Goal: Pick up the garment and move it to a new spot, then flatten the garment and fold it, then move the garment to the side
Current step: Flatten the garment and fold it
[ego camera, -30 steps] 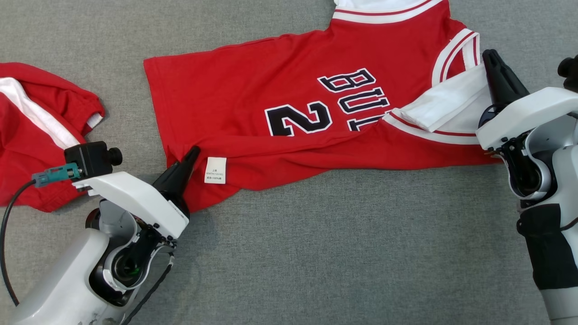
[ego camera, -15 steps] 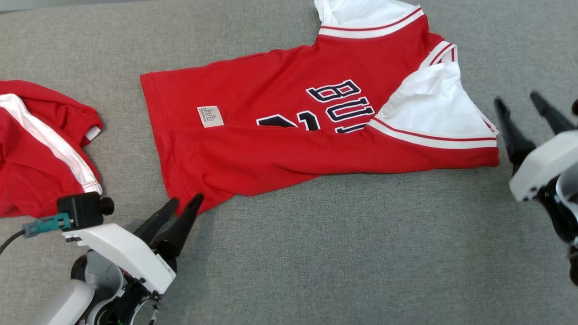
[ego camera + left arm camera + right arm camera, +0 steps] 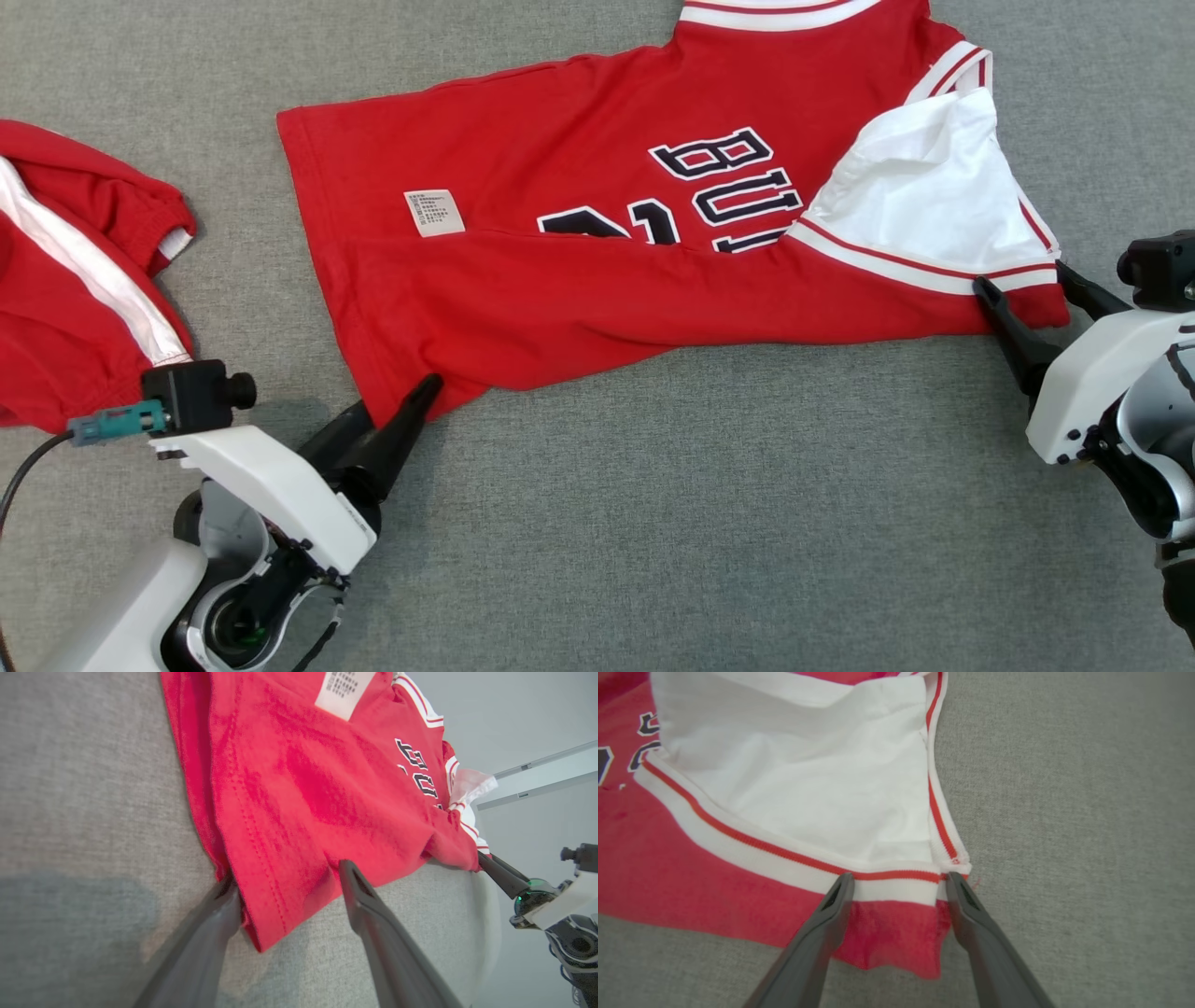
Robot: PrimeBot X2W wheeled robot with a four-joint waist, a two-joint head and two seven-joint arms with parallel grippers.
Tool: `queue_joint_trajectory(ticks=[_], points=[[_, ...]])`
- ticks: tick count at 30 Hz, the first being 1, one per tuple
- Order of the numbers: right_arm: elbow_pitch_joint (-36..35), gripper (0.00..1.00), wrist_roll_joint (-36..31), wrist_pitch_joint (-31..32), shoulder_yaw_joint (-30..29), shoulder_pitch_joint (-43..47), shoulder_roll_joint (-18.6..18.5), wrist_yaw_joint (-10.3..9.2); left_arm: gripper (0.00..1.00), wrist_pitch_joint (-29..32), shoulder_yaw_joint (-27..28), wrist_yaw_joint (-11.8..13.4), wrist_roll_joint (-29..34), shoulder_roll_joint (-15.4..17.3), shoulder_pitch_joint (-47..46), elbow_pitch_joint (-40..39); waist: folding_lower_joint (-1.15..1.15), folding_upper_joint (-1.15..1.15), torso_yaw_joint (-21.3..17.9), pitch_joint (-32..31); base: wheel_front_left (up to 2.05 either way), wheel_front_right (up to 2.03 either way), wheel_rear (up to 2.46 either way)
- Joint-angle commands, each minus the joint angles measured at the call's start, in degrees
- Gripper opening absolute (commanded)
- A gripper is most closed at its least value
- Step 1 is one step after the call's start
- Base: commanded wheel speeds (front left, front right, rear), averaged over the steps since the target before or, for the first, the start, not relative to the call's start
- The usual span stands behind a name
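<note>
Jersey (image 3: 579,280) lies partly folded on grey table (image 3: 653,523), upper centre of head view. Left gripper (image 3: 397,401), lower left: fingers spread wide, straddling the hem corner, nothing clamped. Right gripper (image 3: 1022,280), right edge: fingers equally wide, astride the right corner, no grip.

jersey (image 3: 560,308) | red, white trim | folded lengthwise | lying flat

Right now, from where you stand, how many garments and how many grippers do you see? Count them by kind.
Garments: 2, the jersey and a red garment to its left
Grippers: 2, the left gripper and the right gripper, each open at a jersey corner
Total: 4
</note>
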Motion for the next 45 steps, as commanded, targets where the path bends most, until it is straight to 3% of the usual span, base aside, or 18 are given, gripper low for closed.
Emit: queue_joint_trajectory(ticks=[1, 2, 3, 4, 6, 7, 12, 16, 20, 23, 26, 32, 33, 34, 41, 45], points=[[0.21, 1.0, 0.49, 0.71, 0.25, -0.14, -0.09, 0.03, 0.0, 1.26, -1.41, -0.53, -0.57, -0.73, 0.24, 1.11, 0.0, 0.0, 0.15, 0.03, 0.0, 0.0, 0.0], [0.32, 1.0, 0.62, 0.98, 0.19, -0.17, -0.24, 0.03, 0.0, 1.61, -1.8, -1.17, -0.73, -0.9, 0.13, 1.39, 0.0, 0.0, 0.25, 0.02, 0.0, 0.0, 0.0], [0.56, 0.76, 1.17, 1.3, 0.12, -0.07, -0.25, 0.03, 0.0, 2.0, -2.14, -1.73, -0.79, -0.93, 0.04, 1.61, 0.0, 0.0, 0.35, -0.03, 0.0, 0.0, 0.0], [0.68, 0.41, 1.59, 1.55, 0.04, -0.02, -0.3, 0.03, 0.0, 2.1, -2.22, -2.29, -0.84, -0.94, -0.12, 1.81, 0.0, 0.0, 0.46, -0.08, 0.0, 0.0, 0.0], [0.98, 0.07, 2.29, 1.93, -0.32, -0.05, -0.4, 0.03, 0.0, 2.33, -2.42, -3.22, -1.02, -1.25, -0.47, 2.33, 0.0, 0.0, 0.62, -0.23, 0.0, 0.0, 0.0], [1.17, 0.0, 2.62, 2.0, -0.5, -0.16, -0.51, 0.02, 0.0, 2.39, -2.4, -3.62, -1.32, -1.5, -0.63, 2.74, 0.0, 0.0, 0.69, -0.32, 0.0, 0.0, 0.0], [2.49, 0.0, 3.84, 1.77, -1.02, -0.43, -0.79, 0.01, 0.0, 2.61, -2.12, -5.22, -1.49, -1.12, -1.24, 4.59, 0.0, 0.0, 0.65, -1.49, 0.0, 0.0, 0.0], [1.88, 0.0, 6.42, 2.72, -1.75, 0.38, -2.46, 0.01, 0.0, 4.32, -1.76, -7.86, -2.13, 2.33, 0.12, 2.65, 0.0, 0.0, 0.23, -3.81, 0.0, 0.0, 0.0], [-1.67, 0.0, 10.68, 6.46, -3.18, 3.83, -6.41, 0.01, 0.0, 7.64, -2.07, -9.88, -3.69, 7.22, 3.09, -1.67, 0.0, 0.0, 0.0, -6.73, 0.0, 0.0, 0.0], [-6.19, 0.0, 13.99, 10.23, -4.84, 8.88, -9.47, 0.0, 0.0, 8.9, -2.65, -9.88, -4.07, 10.26, 6.41, -5.38, 0.0, 0.0, -0.21, -8.42, 0.0, 0.0, 0.0], [-9.26, 0.0, 15.55, 12.22, -6.05, 13.55, -11.03, 0.0, 0.0, 8.49, -3.17, -9.34, -4.38, 11.25, 9.24, -7.67, 0.0, 0.0, -0.35, -9.1, 0.0, 0.0, 0.0], [-14.53, 0.0, 15.99, 12.94, -9.42, 24.91, -9.39, 0.01, 0.0, 4.62, -5.66, -7.42, -2.81, 10.12, 16.9, -10.99, 0.0, 0.0, -0.59, -9.3, 0.0, 0.0, 0.0], [-15.0, 0.44, 14.86, 12.23, -9.97, 25.57, -9.08, 0.01, 0.36, 3.64, -5.76, -6.87, -2.04, 9.78, 17.49, -10.91, 0.0, 0.0, -0.54, -9.26, 0.0, 0.0, 0.0], [-15.37, 1.0, 14.11, 11.91, -10.45, 26.0, -8.5, 0.01, 1.0, 2.75, -5.86, -6.21, -0.88, 9.75, 17.73, -10.89, 0.0, 0.0, -0.5, -9.24, 0.0, 0.0, 0.0], [-22.67, 1.0, 11.38, 14.35, -13.86, 15.98, -8.46, 0.02, 1.0, 0.02, -2.43, -0.14, 8.62, 14.19, 11.85, -16.59, 0.0, 0.0, 1.32, -5.25, 0.0, 0.0, 0.0], [-20.25, 1.0, 7.91, 17.53, -11.16, 2.35, -7.0, 0.02, 1.0, 3.25, -1.25, 0.57, 10.91, 12.15, 1.25, -16.16, 0.0, 0.0, 4.24, -0.84, 0.0, 0.0, 0.0]])
